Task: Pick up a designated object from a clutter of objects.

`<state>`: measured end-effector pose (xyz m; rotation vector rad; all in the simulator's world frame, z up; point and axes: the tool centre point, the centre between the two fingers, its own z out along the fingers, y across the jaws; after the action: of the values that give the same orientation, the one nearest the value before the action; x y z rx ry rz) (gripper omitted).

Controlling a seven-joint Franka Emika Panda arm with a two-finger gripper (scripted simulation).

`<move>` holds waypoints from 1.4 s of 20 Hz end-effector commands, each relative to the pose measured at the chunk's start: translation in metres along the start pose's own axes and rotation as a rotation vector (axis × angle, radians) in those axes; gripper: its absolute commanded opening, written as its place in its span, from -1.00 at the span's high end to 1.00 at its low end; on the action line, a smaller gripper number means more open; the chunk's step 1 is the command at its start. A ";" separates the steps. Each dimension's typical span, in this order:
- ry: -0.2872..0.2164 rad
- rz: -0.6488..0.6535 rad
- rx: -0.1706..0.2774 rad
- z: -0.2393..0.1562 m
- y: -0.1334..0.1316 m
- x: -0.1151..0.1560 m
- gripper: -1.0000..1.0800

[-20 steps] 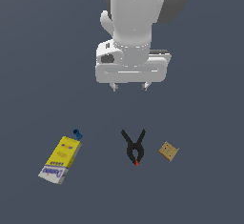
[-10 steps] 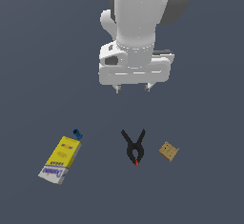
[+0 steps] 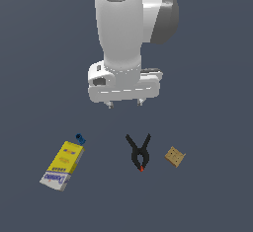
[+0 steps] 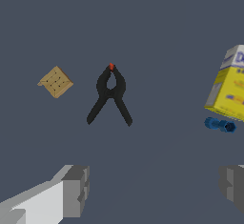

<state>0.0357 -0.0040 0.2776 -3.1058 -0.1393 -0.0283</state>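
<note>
Ground (image 3: 212,53): one flat, unbroken surface, dull slate blue-grey, filling both views edge to edge. No seams, texture or pattern visible on it. No walls, furniture or windows in sight. Light soft and even; faint, diffuse shadows only.

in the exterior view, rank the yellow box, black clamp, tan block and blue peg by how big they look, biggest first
1. Yellow-and-white box
2. Black spring clamp with a red tip
3. Small tan wooden block
4. Tiny dark-blue peg

All lie on the same surface, so nearness hardly skews this.
</note>
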 end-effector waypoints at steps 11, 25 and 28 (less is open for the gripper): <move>-0.006 -0.107 -0.008 0.091 0.116 0.013 -0.92; -0.021 -0.199 -0.027 0.170 0.210 -0.006 -0.92; -0.022 -0.206 -0.029 0.176 0.217 -0.008 -0.92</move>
<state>0.0502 -0.2119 0.0980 -3.1067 -0.4532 -0.0002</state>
